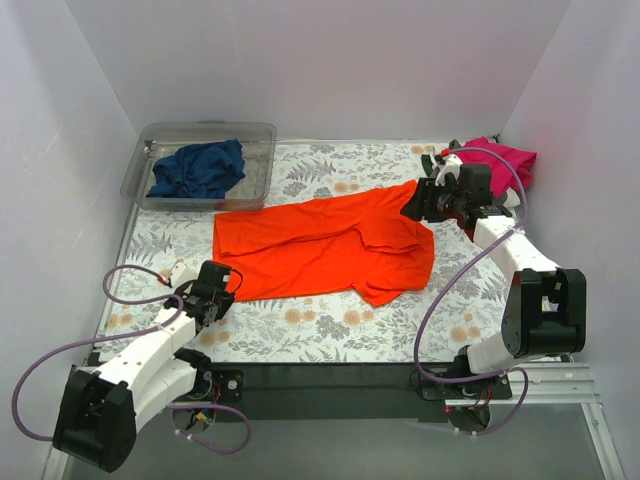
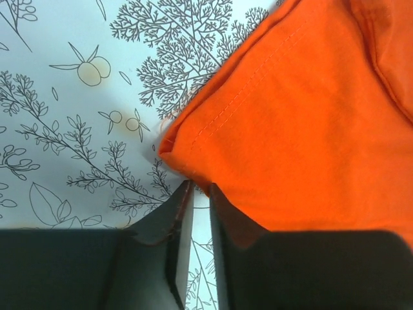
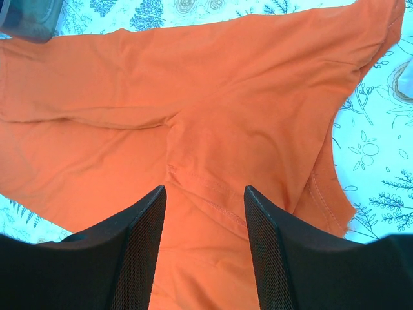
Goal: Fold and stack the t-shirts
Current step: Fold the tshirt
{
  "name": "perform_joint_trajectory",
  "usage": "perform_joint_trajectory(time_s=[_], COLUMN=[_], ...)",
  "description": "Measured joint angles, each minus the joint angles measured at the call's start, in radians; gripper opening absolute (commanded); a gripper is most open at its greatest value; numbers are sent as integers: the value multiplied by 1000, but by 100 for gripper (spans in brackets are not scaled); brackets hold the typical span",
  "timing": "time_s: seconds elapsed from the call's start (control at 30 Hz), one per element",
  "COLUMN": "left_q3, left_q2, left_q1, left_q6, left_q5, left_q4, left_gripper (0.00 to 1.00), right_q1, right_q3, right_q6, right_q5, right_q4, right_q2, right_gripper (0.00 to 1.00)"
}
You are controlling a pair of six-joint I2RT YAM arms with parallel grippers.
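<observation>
The orange-red t-shirt (image 1: 320, 245) lies spread across the middle of the table, with its right part folded over. My left gripper (image 1: 218, 290) is at its near-left hem corner. In the left wrist view the jaws (image 2: 199, 187) are nearly closed, with that corner of the shirt (image 2: 303, 116) just beyond the tips. My right gripper (image 1: 425, 200) is open over the shirt's far-right end. Its fingers (image 3: 203, 194) straddle a sleeve seam of the shirt (image 3: 193, 84). A navy t-shirt (image 1: 200, 168) lies crumpled in the tub. A magenta-pink t-shirt (image 1: 505, 160) lies bunched at the far right. Some grey cloth shows under it.
The clear plastic tub (image 1: 255, 135) stands at the far left, and its corner shows in the right wrist view (image 3: 26, 19). A floral cloth (image 1: 330, 330) covers the table. White walls close in the left, back and right sides.
</observation>
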Motion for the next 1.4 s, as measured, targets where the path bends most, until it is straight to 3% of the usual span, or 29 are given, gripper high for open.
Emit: perform_joint_trajectory(time_s=[0.17, 0.53, 0.77, 1.17, 1.4], left_q3=[-9, -3, 110, 130, 136], left_q2=[-16, -29, -33, 168, 213], left_q1=[0, 0, 0, 7, 43], left_q6=[-3, 49, 138, 265, 344], left_q5=[1, -8, -45, -54, -27], left_q4=[-1, 19, 63, 199, 287], left_gripper=[0, 0, 0, 0, 0], right_q1=[-3, -3, -3, -3, -3], right_q3=[0, -13, -34, -87, -233], right_q6=[0, 1, 10, 19, 20], right_q5=[0, 1, 5, 50, 154], right_q4=[0, 5, 4, 6, -32], right_q2=[0, 0, 0, -40, -186], right_gripper=[47, 47, 47, 47, 47])
